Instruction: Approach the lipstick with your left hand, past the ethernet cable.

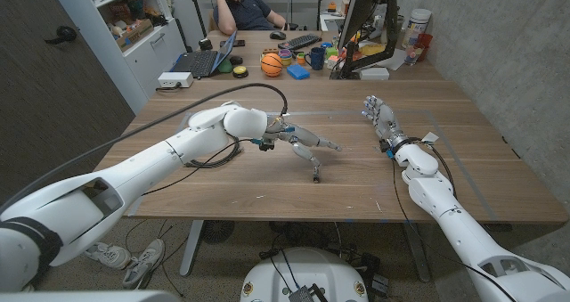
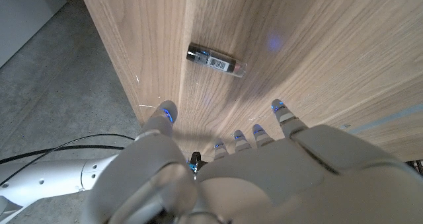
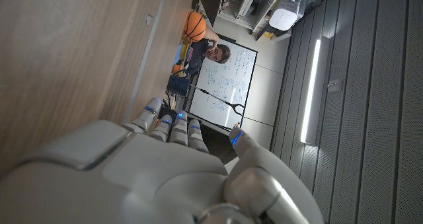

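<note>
The lipstick (image 2: pixel 215 60) is a short black tube with a clear end and a barcode label, lying on its side on the wooden table (image 1: pixel 223 182). In the head view it is hidden under my left hand and arm. My left hand (image 1: pixel 303 144) hovers just above and behind it with fingers spread and empty, one fingertip (image 1: pixel 314 167) pointing down close to it. In the left wrist view that hand (image 2: pixel 231 171) fills the lower part, fingertips a short gap from the tube. My right hand (image 1: pixel 381 117) stands at the right, fingers apart and empty, as in its wrist view (image 3: pixel 158 171).
At the table's far end sit a laptop (image 1: pixel 200 63), a basketball (image 1: pixel 272 63), a dark mug (image 1: pixel 316 58), a monitor (image 1: pixel 361 21) and small clutter. A person (image 1: pixel 245 6) sits behind them. The table's front edge (image 1: pixel 294 218) is near the lipstick.
</note>
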{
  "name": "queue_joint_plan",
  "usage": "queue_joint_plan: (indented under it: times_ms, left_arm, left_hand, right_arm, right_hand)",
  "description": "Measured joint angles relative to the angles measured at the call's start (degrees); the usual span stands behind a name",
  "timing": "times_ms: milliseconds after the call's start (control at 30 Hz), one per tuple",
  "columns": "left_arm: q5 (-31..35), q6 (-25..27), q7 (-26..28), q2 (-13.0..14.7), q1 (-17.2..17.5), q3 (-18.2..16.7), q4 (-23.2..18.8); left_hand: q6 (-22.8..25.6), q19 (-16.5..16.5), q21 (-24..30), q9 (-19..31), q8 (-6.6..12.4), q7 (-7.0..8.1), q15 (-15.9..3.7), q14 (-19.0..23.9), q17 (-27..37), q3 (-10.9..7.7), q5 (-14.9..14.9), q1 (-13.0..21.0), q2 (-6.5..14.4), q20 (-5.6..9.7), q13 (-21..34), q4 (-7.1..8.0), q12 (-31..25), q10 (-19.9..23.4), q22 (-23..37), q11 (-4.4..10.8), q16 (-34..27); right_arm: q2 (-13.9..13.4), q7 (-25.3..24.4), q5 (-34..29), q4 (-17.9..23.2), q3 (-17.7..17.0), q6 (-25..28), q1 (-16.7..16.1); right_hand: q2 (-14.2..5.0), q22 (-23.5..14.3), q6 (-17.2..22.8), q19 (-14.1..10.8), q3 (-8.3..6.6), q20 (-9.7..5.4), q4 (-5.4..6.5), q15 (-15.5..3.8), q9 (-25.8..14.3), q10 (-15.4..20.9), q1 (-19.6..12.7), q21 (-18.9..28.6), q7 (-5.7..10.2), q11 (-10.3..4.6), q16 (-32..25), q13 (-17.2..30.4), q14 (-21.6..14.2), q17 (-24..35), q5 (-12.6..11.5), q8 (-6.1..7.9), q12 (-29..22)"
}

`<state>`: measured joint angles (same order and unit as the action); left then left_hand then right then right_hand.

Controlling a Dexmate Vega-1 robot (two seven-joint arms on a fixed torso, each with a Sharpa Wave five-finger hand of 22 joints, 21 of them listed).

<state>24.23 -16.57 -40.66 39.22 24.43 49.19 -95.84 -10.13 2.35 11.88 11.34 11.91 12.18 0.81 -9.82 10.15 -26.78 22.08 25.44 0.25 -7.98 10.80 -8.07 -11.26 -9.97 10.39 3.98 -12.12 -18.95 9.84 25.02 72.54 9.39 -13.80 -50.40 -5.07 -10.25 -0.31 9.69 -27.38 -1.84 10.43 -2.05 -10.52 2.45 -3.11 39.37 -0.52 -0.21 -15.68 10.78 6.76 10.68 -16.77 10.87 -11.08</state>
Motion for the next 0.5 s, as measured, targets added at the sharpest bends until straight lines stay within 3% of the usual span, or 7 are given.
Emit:
queue_joint_plan:
  times_ms: [500]
  left_arm:
    - [0.79, 2.43, -4.36, 0.55, -0.26, 0.86, -1.92]
  left_hand:
    - [0.00, 3.18, 0.21, 0.27, 1.84, 0.00, -0.91, 1.80, 0.00, 0.77, 1.04, 6.13, -1.29, 0.49, -0.01, -1.46, -0.88, 0.00, 0.01, 0.01, -0.87]
  right_arm:
    - [-0.09, -0.34, 0.02, 0.38, -0.05, 0.03, -0.34]
  right_hand:
    - [-0.14, 0.00, 0.00, 0.00, 0.51, 0.00, 0.02, 0.00, 0.00, 0.00, 0.16, -0.39, 0.00, 0.00, 0.22, 0.00, 0.00, 0.00, 0.00, 0.00, 0.00]
